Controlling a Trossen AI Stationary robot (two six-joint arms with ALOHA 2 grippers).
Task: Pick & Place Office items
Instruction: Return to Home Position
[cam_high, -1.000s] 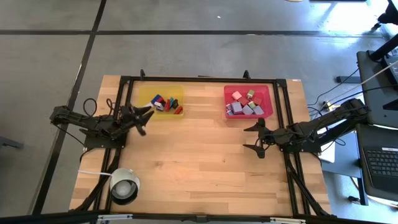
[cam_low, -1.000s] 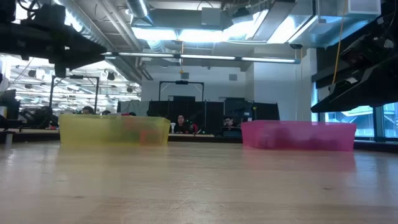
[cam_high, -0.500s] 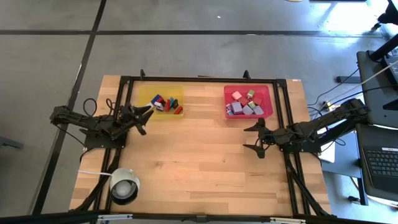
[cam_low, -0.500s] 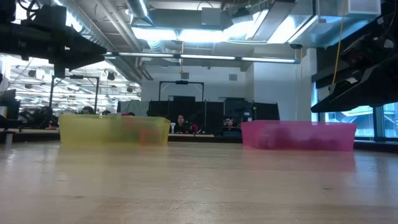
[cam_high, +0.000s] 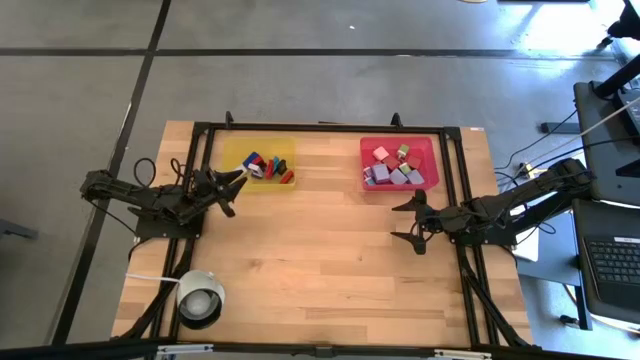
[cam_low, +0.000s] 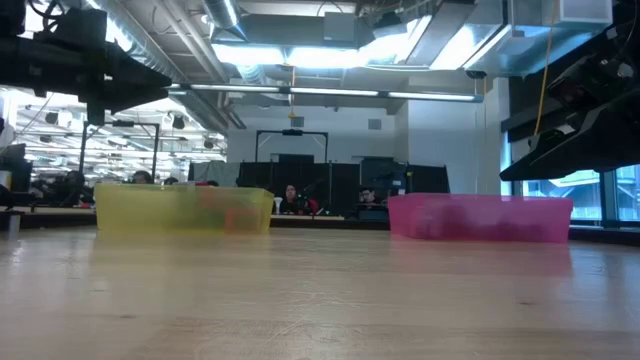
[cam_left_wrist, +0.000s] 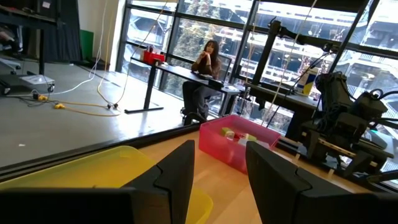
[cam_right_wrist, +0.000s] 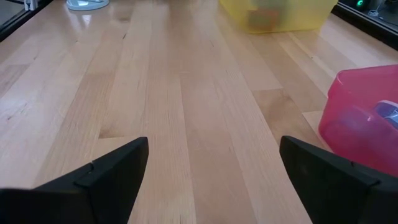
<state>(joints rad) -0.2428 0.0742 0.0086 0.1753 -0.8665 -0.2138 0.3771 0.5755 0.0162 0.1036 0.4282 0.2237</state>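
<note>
Small office items lie in two trays at the far side of the table: red, blue, white and green pieces in the yellow tray (cam_high: 259, 163), lilac, pink, red and green blocks in the red tray (cam_high: 399, 163). My left gripper (cam_high: 234, 192) hovers open just left of the yellow tray (cam_left_wrist: 106, 171), raised above the table. My right gripper (cam_high: 409, 222) is open and empty above bare wood, near of the red tray (cam_right_wrist: 367, 118). In the low view both trays (cam_low: 183, 210) (cam_low: 480, 217) rest flat on the table.
A white round cylinder with a dark centre (cam_high: 199, 297) stands at the near left corner. Bare wood fills the middle and near part of the table (cam_high: 320, 260). A black frame (cam_high: 330, 128) runs along the far edge. People sit in the room beyond (cam_low: 290, 199).
</note>
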